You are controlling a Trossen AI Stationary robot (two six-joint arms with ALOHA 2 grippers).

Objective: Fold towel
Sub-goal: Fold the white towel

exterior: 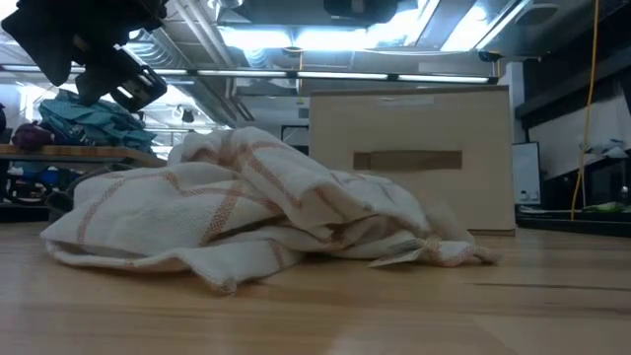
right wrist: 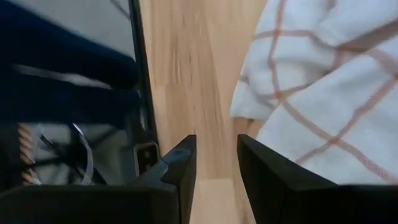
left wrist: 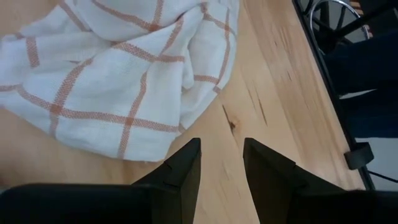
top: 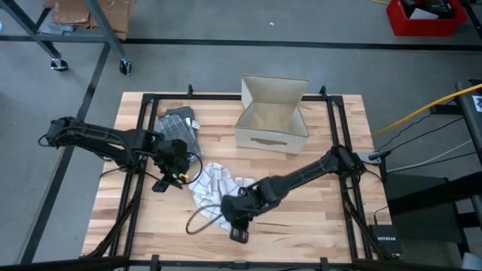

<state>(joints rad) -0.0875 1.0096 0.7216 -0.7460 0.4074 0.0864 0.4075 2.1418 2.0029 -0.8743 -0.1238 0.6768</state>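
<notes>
A white towel with orange checks [top: 215, 184] lies in a crumpled heap on the wooden table [top: 301, 218]; the low view shows the towel [exterior: 246, 207] bunched up in soft folds. My left gripper [top: 181, 173] hovers at the towel's left side. It is open, with bare wood between the fingers [left wrist: 221, 146] and the towel [left wrist: 124, 74] just ahead. My right gripper [top: 235, 213] hangs above the towel's near edge. It is open too [right wrist: 216, 140], with the towel [right wrist: 323, 93] beside it and nothing between the fingers.
An open cardboard box [top: 271, 113] stands at the far middle of the table and shows behind the towel as the box [exterior: 414, 158]. A folded grey checked cloth [top: 181, 124] lies at the far left. A black frame rail [top: 335, 150] runs along the table's sides.
</notes>
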